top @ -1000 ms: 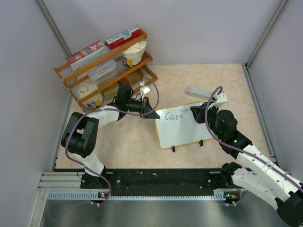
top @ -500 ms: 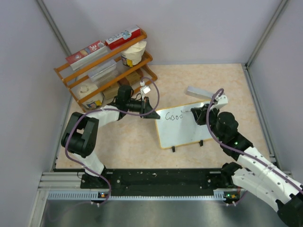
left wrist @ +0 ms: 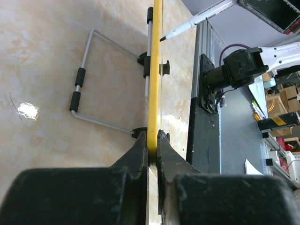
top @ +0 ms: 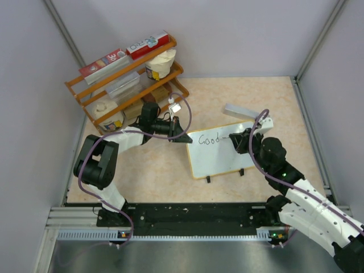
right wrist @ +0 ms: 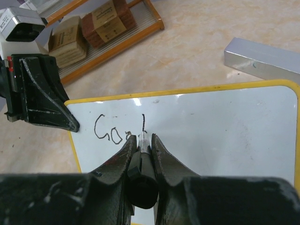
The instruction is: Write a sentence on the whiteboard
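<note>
The whiteboard [top: 226,159] stands tilted on the table, with a yellow-tan frame and two black feet at its near edge. My left gripper [top: 183,137] is shut on the board's left edge; the left wrist view shows that edge [left wrist: 154,70] pinched between the left gripper's [left wrist: 151,136] jaws. My right gripper [top: 239,140] is shut on a black marker [right wrist: 143,178], whose tip touches the board [right wrist: 225,126]. The sentence [right wrist: 112,131] reads "Goo" plus the upright stroke of a "d". From above, the sentence [top: 207,140] reads "Good".
A grey metal block [top: 240,110] lies just behind the board's far right corner. An orange-brown wooden rack [top: 128,79] with boxes and tubs stands at the back left. The board's wire stand [left wrist: 93,75] rests on the table behind it.
The writing has grown from "Goo" to "Good". My right gripper with the marker has shifted slightly toward me along the board. The left arm has not moved.
</note>
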Motion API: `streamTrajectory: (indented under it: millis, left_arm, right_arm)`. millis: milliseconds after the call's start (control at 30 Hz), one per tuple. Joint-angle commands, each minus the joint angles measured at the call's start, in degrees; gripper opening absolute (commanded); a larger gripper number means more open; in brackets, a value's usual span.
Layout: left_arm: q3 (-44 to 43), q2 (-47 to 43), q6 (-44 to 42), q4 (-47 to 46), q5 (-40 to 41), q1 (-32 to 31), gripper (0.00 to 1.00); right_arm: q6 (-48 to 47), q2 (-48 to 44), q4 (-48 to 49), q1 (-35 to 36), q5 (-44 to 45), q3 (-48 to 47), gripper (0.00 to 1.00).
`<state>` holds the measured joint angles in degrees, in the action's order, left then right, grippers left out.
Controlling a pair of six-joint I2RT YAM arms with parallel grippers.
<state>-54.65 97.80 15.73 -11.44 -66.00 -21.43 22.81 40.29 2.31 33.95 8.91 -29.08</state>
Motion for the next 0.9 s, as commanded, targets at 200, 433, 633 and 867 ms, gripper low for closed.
streamTrajectory:
  millis: [200,433,633,867]
  left_arm:
    - [0.6,1.8,-6.4,3.4,-0.4,-2.2,0.0]
    - [0.6,1.7,-6.5,3.4,-0.4,-2.2,0.0]
    - [0.5,1.6,-6.5,3.4,-0.4,-2.3,0.0]
    - [0.5,1.7,-6.5,3.4,-0.4,-2.3,0.0]
  right_arm:
    - [0.7,-2.2,-1.8,0.4,-0.4,1.8,0.0]
    - [0.7,-3.0,-2.1,0.4,0.4,2.1,0.0]
    - [0.8,-3.9,-2.1,0.3,1.2,2.3,0.0]
    - [1.3,-4.0,-2.0,0.3,2.0,1.0,0.0]
